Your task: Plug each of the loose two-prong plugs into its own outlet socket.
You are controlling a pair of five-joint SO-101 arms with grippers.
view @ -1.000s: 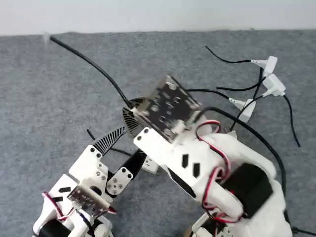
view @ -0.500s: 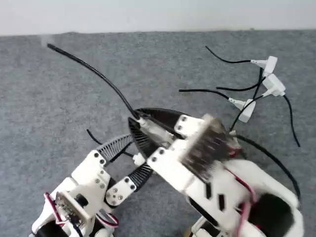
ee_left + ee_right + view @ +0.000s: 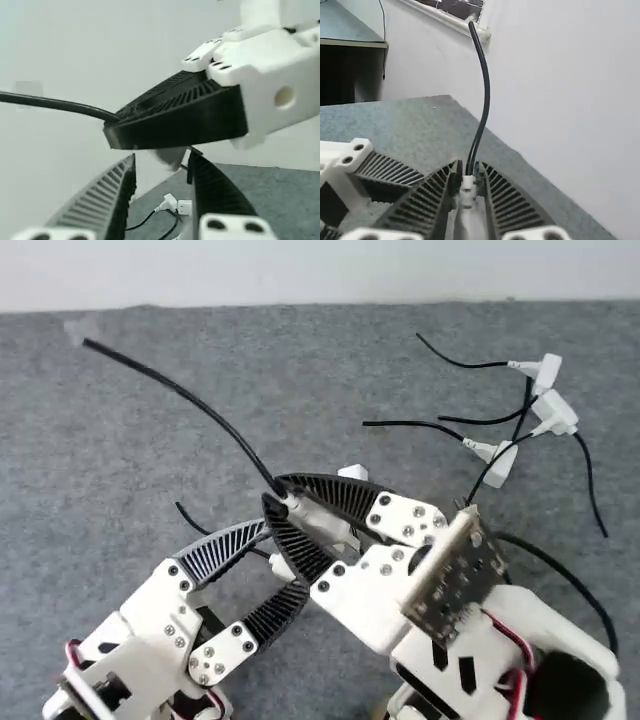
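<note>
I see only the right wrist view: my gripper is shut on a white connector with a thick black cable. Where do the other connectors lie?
Observer: In the high view, three small white connectors on thin black cords lie close together at the right of the carpet, toward the wall.
Operator: Is the left gripper open?
Observer: Yes, the left gripper is open, its fingers spread right beside the right gripper and its white connector.
Operator: Does anything lie under them?
Observer: A thin black cord lies on the carpet and passes under a finger of the left gripper.
</note>
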